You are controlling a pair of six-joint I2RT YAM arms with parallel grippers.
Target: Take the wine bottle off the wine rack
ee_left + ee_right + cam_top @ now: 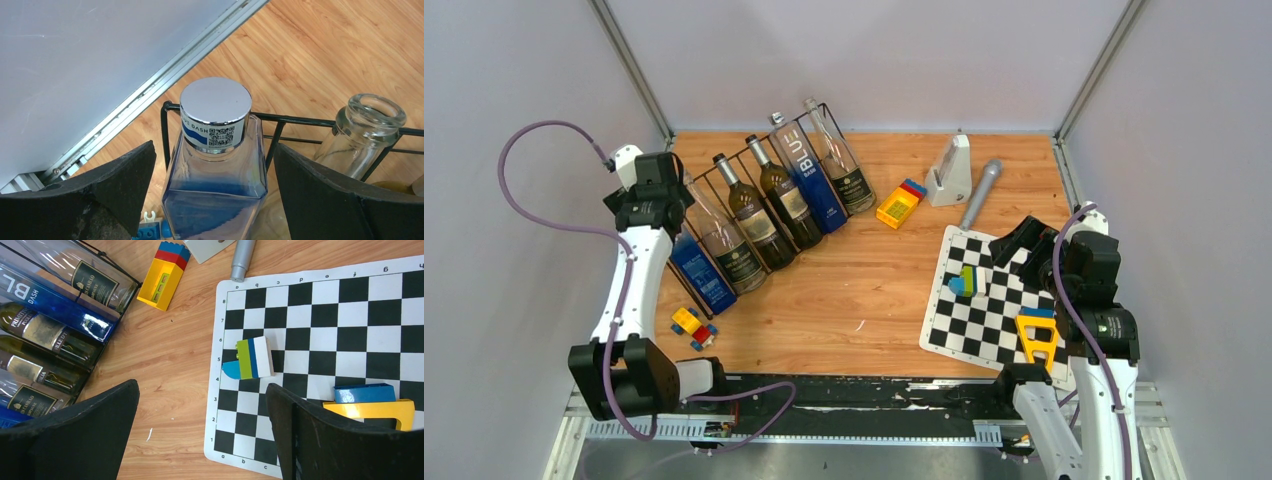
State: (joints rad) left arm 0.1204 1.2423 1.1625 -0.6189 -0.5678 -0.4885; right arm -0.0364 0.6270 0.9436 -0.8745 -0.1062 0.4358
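The black wire wine rack (736, 160) lies slanted at the back left and holds several bottles side by side. The leftmost is a square blue-tinted bottle (703, 274) with a silver cap (215, 101). My left gripper (656, 192) is over that bottle's neck end. In the left wrist view it (215, 175) is open, with one finger on each side of the bottle's shoulder (215, 195) and a gap on both sides. The rack's wire (280, 119) runs behind the cap. My right gripper (1022, 246) is open and empty over the chess mat (320, 305).
A clear open bottle neck (367, 130) sits right of the blue bottle. Small bricks (693, 327) lie in front of the rack. A yellow brick (898, 205), a grey wedge (950, 172) and a grey cylinder (980, 193) lie mid-back. Brick pieces (965, 281) and a yellow part (1036, 338) rest on the mat.
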